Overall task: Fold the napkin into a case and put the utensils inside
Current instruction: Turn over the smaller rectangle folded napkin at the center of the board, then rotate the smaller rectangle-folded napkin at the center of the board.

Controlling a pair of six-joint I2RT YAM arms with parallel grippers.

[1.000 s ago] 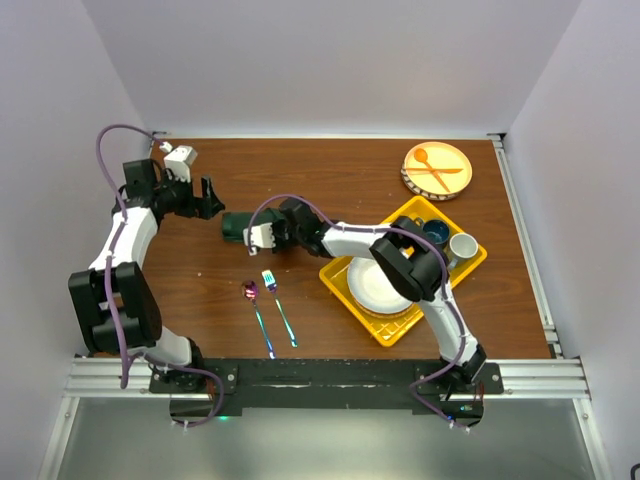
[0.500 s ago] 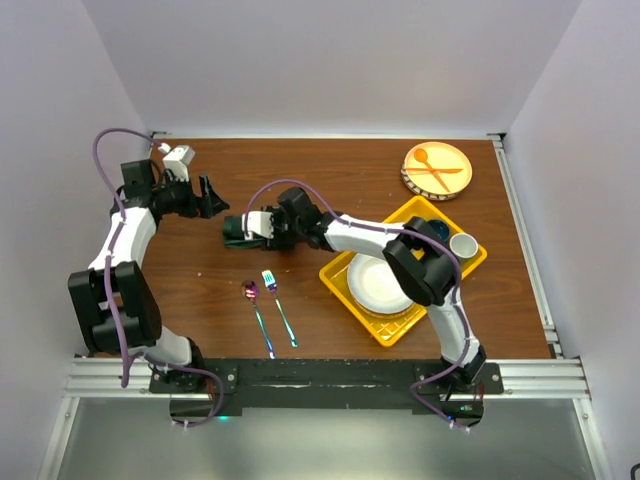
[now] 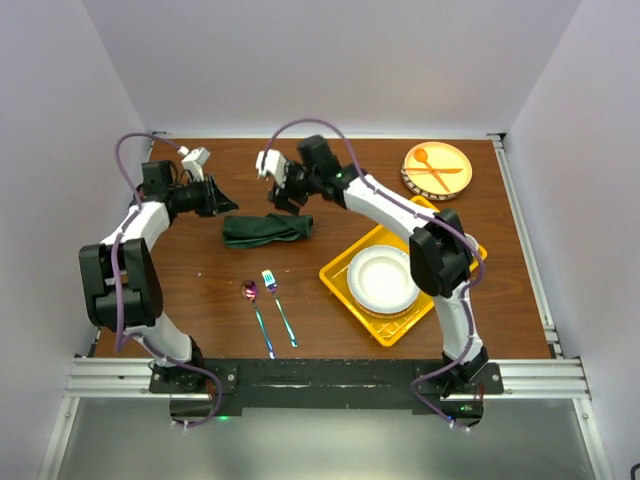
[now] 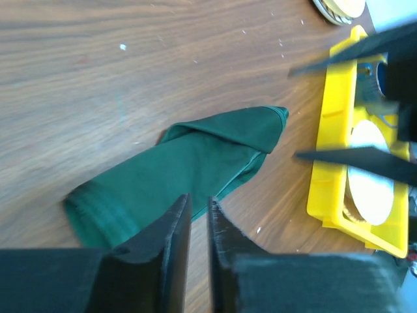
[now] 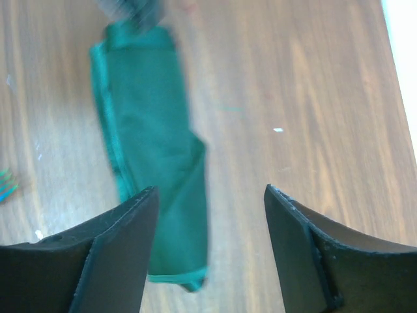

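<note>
The dark green napkin [image 3: 267, 229] lies on the wooden table as a narrow folded strip, one end creased over, with neither gripper touching it. My left gripper [image 3: 224, 199] hovers just behind its left end. In the left wrist view its jaws [image 4: 199, 197] are nearly together with nothing between them, above the napkin [image 4: 189, 163]. My right gripper [image 3: 284, 197] hangs open above and behind the strip. The right wrist view shows it [image 5: 210, 189] wide and empty over the napkin [image 5: 150, 130]. The iridescent spoon [image 3: 256, 310] and fork [image 3: 277, 305] lie side by side nearer the front.
A yellow tray [image 3: 340, 285] holding a white plate [image 3: 382, 280] sits at the right, partly under my right arm. A round plate [image 3: 437, 170] with an orange spoon and fork stands at the back right. The tray's edge [image 4: 332, 130] shows in the left wrist view.
My right gripper let go of the napkin, opened and rose toward the back of the table. My left gripper's jaws closed as it shifted slightly right. The napkin now lies free.
</note>
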